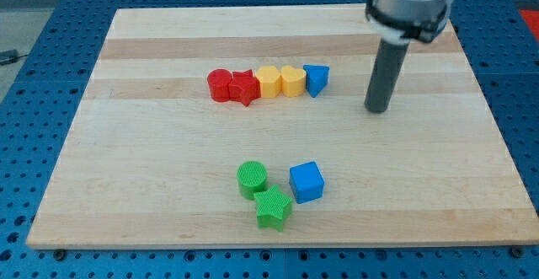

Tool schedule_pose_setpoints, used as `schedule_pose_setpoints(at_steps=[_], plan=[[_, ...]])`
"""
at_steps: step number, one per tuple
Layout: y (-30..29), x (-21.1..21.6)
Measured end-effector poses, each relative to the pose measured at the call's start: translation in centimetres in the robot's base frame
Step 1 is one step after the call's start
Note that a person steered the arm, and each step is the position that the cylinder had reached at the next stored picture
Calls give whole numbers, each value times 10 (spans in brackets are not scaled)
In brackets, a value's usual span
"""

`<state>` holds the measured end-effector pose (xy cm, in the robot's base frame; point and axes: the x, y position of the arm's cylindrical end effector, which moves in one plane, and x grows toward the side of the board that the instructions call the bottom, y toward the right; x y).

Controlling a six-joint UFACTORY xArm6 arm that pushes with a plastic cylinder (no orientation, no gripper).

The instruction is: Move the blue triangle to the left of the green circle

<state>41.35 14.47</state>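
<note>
The blue triangle (316, 79) sits at the right end of a row of blocks in the upper middle of the board. The green circle (252, 179) lies lower down, near the view's bottom centre. My tip (378, 109) rests on the board to the right of the blue triangle and slightly below it, with a clear gap between them. It is far above and to the right of the green circle.
The row left of the blue triangle holds a yellow block (292, 81), a yellow block (269, 82), a red star (244, 88) and a red circle (220, 85). A blue cube (306, 182) and a green star (273, 208) crowd the green circle's right and lower right.
</note>
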Motion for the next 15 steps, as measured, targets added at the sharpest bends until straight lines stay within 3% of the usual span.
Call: schedule_pose_setpoints(at_steps=[2, 10, 15], plan=[[-44, -81], [-165, 56], [-280, 57]])
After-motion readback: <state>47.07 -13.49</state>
